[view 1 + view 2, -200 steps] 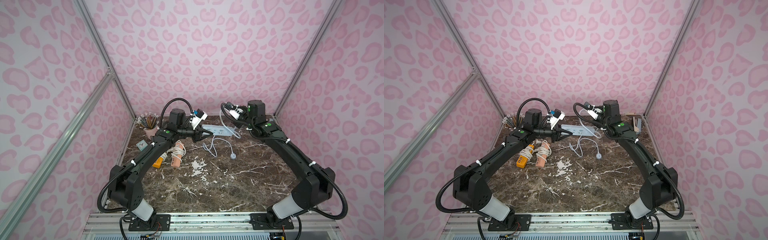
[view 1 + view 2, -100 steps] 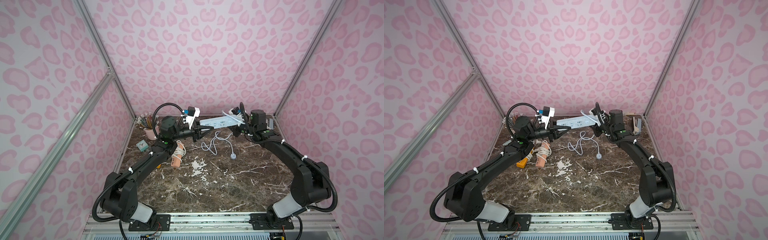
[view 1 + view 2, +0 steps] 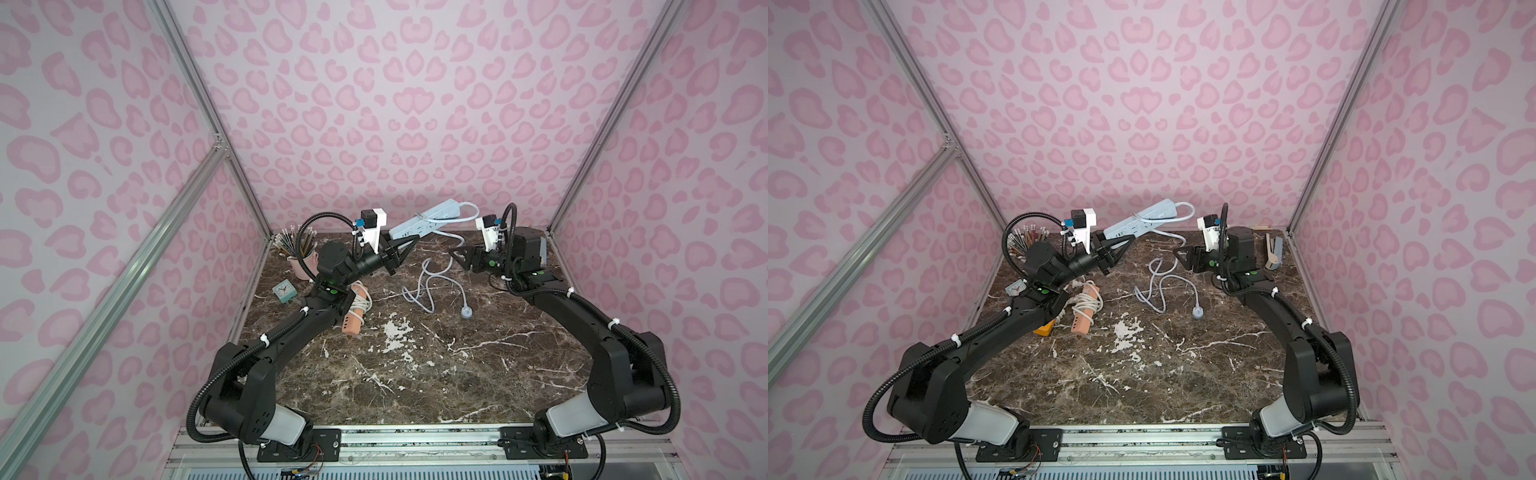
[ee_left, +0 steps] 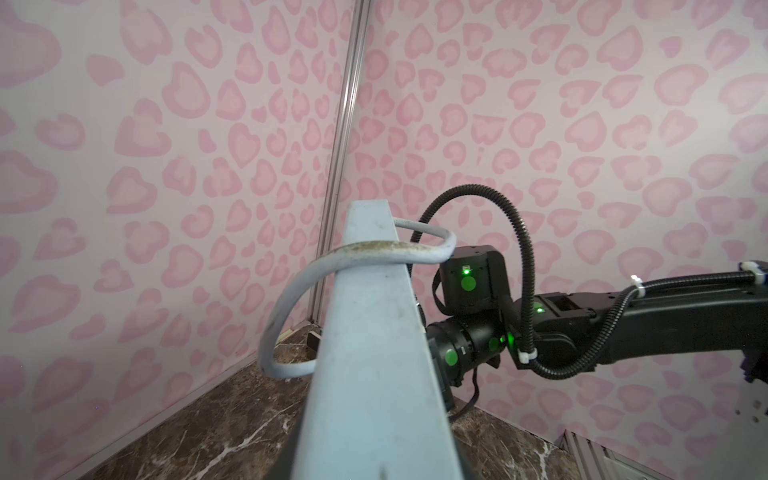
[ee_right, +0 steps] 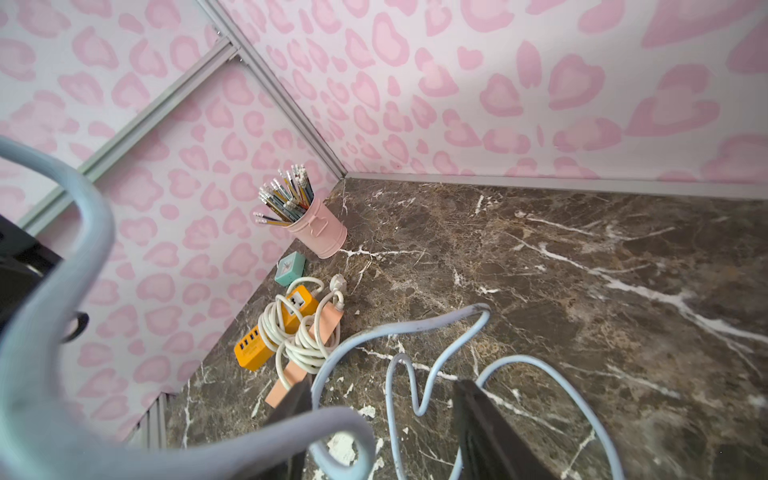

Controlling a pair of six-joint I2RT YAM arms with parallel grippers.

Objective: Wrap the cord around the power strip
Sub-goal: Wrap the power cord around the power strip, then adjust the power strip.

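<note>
Power strip [image 3: 428, 217] is up in the air at the back of the marble table [image 3: 415, 374], tilted, one end pinched tight in your left gripper [image 3: 405, 246]; in both top views the right gripper [image 3: 462, 258] sits just beside the hanging cord [image 3: 424, 272], jaws apart, nothing in them; most of the cord plus the plug [image 3: 466, 312] lies loose on the marble.

Left wrist view: only one slack loop [image 4: 374, 248] crosses the strip [image 4: 365, 353]; my guess is it slides off the far end if you tilt further, since nothing's tensioning it.

Right wrist view: cord [image 5: 419, 374] snakes right past the open fingers [image 5: 486, 424]; grab two strands at once and you'll drag a knot; swing wide and the slack could snag those wound-up strips [image 5: 291, 328].
</note>
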